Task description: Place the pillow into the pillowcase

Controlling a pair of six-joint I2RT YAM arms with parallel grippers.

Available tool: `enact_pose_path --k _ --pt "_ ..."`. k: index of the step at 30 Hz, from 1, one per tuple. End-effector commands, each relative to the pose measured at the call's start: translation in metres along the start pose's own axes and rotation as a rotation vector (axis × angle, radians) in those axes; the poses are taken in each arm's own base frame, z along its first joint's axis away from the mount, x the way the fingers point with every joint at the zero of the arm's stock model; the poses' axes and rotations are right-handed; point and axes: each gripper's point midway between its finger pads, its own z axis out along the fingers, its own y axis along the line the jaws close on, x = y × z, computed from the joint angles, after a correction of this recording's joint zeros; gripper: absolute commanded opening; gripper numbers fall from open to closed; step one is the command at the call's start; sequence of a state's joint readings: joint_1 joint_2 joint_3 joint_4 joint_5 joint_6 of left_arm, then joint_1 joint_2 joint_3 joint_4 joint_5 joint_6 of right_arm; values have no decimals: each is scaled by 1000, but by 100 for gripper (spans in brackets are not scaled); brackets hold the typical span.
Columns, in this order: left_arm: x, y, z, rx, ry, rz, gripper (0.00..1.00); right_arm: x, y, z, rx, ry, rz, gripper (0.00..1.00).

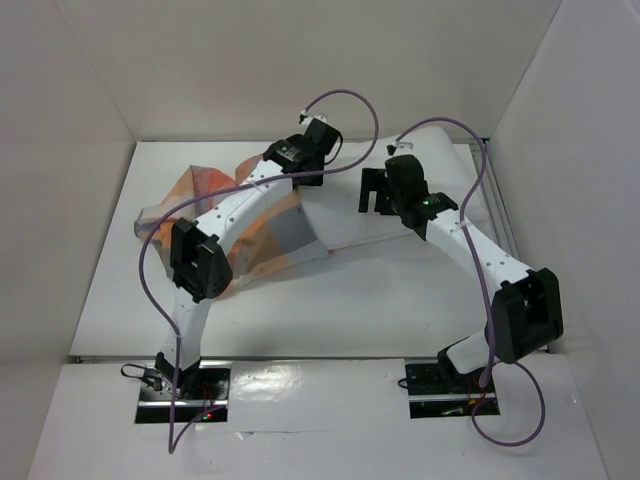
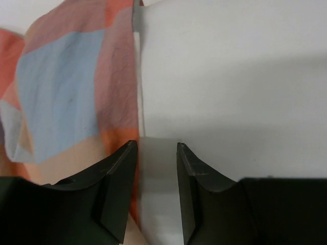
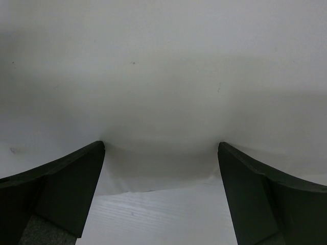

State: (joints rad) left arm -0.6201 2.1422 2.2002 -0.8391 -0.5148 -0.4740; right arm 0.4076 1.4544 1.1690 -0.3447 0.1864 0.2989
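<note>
The white pillow (image 1: 440,160) lies at the back right of the table, its left end against the checked pillowcase (image 1: 285,235), which lies crumpled at the back left under my left arm. My left gripper (image 1: 322,135) is at the far edge where the two meet. In the left wrist view the gripper (image 2: 157,145) is part open around a white fold of the pillow (image 2: 230,76), with the pillowcase (image 2: 66,87) edge against its left finger. My right gripper (image 1: 383,195) is wide open and empty. In the right wrist view it (image 3: 161,145) straddles the pillow's (image 3: 163,66) near edge.
White walls (image 1: 60,150) close in the table on the left, back and right. Purple cables (image 1: 350,95) arch over both wrists. Bare white table (image 1: 330,300) lies between the fabric and the arm bases, and shows under the pillow's edge in the right wrist view (image 3: 158,219).
</note>
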Motion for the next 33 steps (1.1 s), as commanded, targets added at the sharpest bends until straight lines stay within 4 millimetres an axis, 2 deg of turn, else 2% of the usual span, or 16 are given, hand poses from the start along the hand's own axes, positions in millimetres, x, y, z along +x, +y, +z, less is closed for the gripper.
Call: enact_pose_path --k 1,3,8,13,15,18,21,22,23,25,26,27,29,30,31,33 --pt "-7 18 -32 -100 -59 5 49 -6 3 -8 -16 -23 20 99" --pt "-2 26 -44 -144 -72 19 53 -6 4 -8 -26 -19 20 99" --pt "1 32 -51 -155 -74 3 56 -5 6 -5 -35 -16 20 100" --pt "13 33 -35 -201 -31 58 56 -5 6 -5 -35 -16 20 100" --pt "24 36 -21 -228 9 71 51 -5 6 -5 -35 -16 20 100" --pt "31 31 -15 -194 42 57 47 -5 4 -8 -24 -18 11 100" --pt "27 31 -12 -183 34 39 41 -10 0 -11 -3 -37 13 100" --pt "27 31 -12 -183 35 48 37 -8 -3 -11 13 -30 11 100" --pt "24 30 -13 -179 28 43 27 -8 -12 -11 63 -38 9 100" --pt "19 30 -18 -165 19 44 15 -12 -24 -15 126 -59 23 100" --pt "11 30 -24 -156 -1 29 0 -15 -43 -18 237 -87 46 100" --pt "12 27 -24 -139 7 29 0 -14 -51 -20 281 -88 42 100" --pt "-1 22 -44 -67 -15 -4 0 -15 -63 -23 351 -100 45 100" --pt "-3 11 -51 12 -7 -8 0 -21 -66 -26 375 -119 49 100" --pt "-11 2 -58 71 -26 -29 0 -13 -69 -19 395 -92 35 100" --pt "-14 -16 -73 206 -21 -33 0 -16 -67 -14 395 -93 47 100"
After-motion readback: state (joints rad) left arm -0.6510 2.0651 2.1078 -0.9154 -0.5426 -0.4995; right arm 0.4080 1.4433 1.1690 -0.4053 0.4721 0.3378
